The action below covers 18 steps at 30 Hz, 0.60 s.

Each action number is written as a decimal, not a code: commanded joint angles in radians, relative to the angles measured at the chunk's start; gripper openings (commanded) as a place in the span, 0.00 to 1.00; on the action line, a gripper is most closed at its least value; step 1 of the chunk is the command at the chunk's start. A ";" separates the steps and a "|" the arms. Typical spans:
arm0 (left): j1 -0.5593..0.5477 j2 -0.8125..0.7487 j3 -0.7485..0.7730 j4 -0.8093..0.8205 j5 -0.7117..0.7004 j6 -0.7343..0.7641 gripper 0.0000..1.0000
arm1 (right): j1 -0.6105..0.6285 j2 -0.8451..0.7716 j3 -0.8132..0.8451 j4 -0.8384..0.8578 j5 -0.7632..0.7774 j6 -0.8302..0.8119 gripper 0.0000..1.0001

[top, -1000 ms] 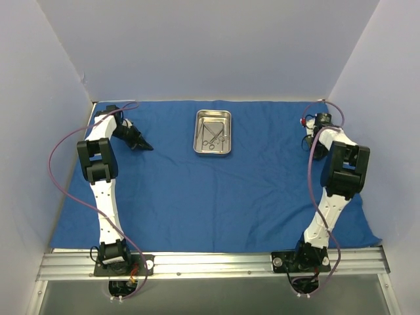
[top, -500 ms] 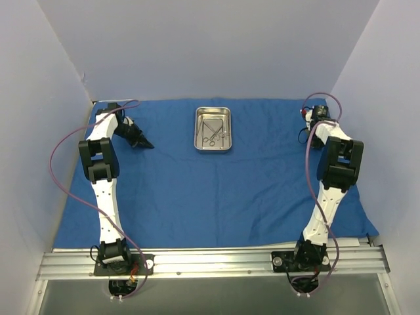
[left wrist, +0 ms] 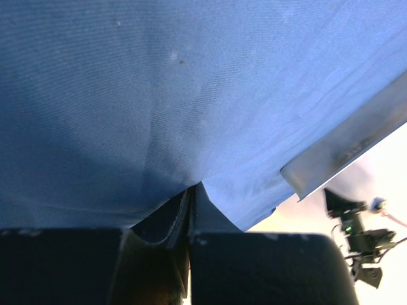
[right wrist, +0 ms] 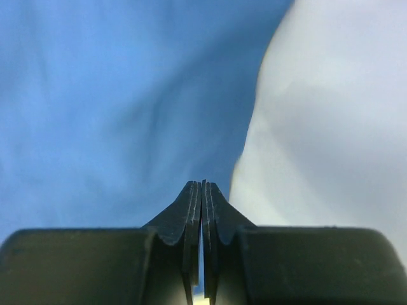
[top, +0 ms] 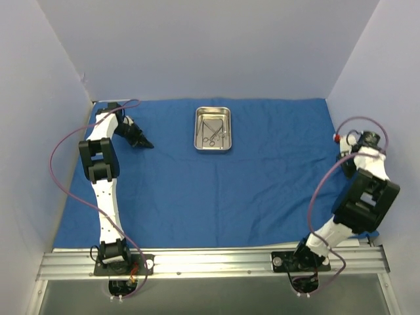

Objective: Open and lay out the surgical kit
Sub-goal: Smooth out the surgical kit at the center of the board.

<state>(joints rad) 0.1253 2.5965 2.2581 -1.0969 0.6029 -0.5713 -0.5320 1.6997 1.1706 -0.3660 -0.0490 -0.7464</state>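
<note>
The surgical kit's royal-blue cloth (top: 216, 190) lies spread over the table. On its far middle stands the steel tray (top: 213, 129) holding thin silvery instruments (top: 212, 136). My left gripper (top: 147, 144) lies low on the far left of the cloth, left of the tray. In the left wrist view its jaws (left wrist: 194, 185) are shut, with a crease of cloth (left wrist: 152, 140) running into the tips; the tray's rim (left wrist: 346, 149) shows beyond. My right gripper (top: 344, 165) hangs at the cloth's right edge, and its jaws (right wrist: 202, 183) are shut on nothing above the cloth (right wrist: 114, 114).
Pale walls (top: 210, 46) close in the back and both sides; the right wall (right wrist: 337, 127) is close beside my right gripper. A metal rail (top: 210, 262) with both arm bases runs along the near edge. Purple cables loop off each arm.
My right arm has swung from the far right corner out to the right edge of the cloth. The left arm has barely moved; tray and cloth have stayed in place.
</note>
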 commanded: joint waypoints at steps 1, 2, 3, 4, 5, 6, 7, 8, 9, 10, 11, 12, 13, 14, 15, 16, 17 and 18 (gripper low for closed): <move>0.005 0.053 0.017 0.066 -0.130 0.034 0.04 | -0.023 -0.055 -0.121 -0.214 -0.080 -0.180 0.00; 0.007 0.053 0.018 0.065 -0.129 0.036 0.04 | -0.026 -0.057 -0.141 -0.221 -0.078 -0.218 0.00; 0.007 0.050 0.020 0.065 -0.129 0.036 0.04 | -0.026 -0.049 -0.176 -0.237 -0.068 -0.243 0.00; 0.008 0.048 0.020 0.065 -0.130 0.037 0.04 | -0.026 -0.038 -0.189 -0.241 -0.054 -0.261 0.00; 0.008 0.047 0.020 0.063 -0.133 0.040 0.04 | -0.028 -0.025 -0.199 -0.240 -0.034 -0.280 0.00; 0.010 0.047 0.018 0.065 -0.134 0.041 0.04 | -0.029 -0.017 -0.213 -0.225 -0.022 -0.307 0.00; 0.010 0.045 0.012 0.062 -0.134 0.045 0.04 | -0.036 -0.011 -0.239 -0.215 -0.011 -0.314 0.00; 0.010 0.043 0.006 0.063 -0.132 0.047 0.04 | -0.037 -0.003 -0.255 -0.205 0.000 -0.323 0.00; 0.008 0.039 -0.003 0.071 -0.130 0.048 0.04 | -0.037 -0.002 -0.271 -0.185 0.014 -0.338 0.00; 0.008 0.036 -0.015 0.077 -0.130 0.053 0.04 | -0.037 0.000 -0.319 -0.173 0.029 -0.344 0.00; 0.008 0.033 -0.038 0.083 -0.130 0.054 0.04 | -0.037 0.003 -0.351 -0.154 0.049 -0.346 0.00; 0.008 0.028 -0.046 0.089 -0.129 0.051 0.04 | -0.037 0.002 -0.385 -0.131 0.122 -0.358 0.00; 0.008 0.027 -0.049 0.095 -0.130 0.053 0.04 | -0.064 -0.005 -0.434 -0.146 0.132 -0.396 0.00; 0.008 0.027 -0.055 0.097 -0.132 0.053 0.04 | -0.089 -0.024 -0.454 -0.149 0.147 -0.413 0.00; 0.010 0.025 -0.054 0.098 -0.132 0.053 0.04 | -0.118 -0.034 -0.472 -0.142 0.191 -0.430 0.00; 0.010 0.024 -0.055 0.100 -0.132 0.054 0.04 | -0.146 -0.044 -0.489 -0.131 0.214 -0.438 0.00; 0.010 0.028 -0.052 0.101 -0.130 0.051 0.04 | -0.193 -0.072 -0.506 -0.117 0.228 -0.436 0.00; 0.011 0.031 -0.048 0.100 -0.129 0.051 0.04 | -0.216 -0.084 -0.506 -0.091 0.236 -0.426 0.00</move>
<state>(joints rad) 0.1303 2.5938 2.2395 -1.0794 0.6250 -0.5640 -0.6357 1.5776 0.7719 -0.4068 0.1036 -1.1336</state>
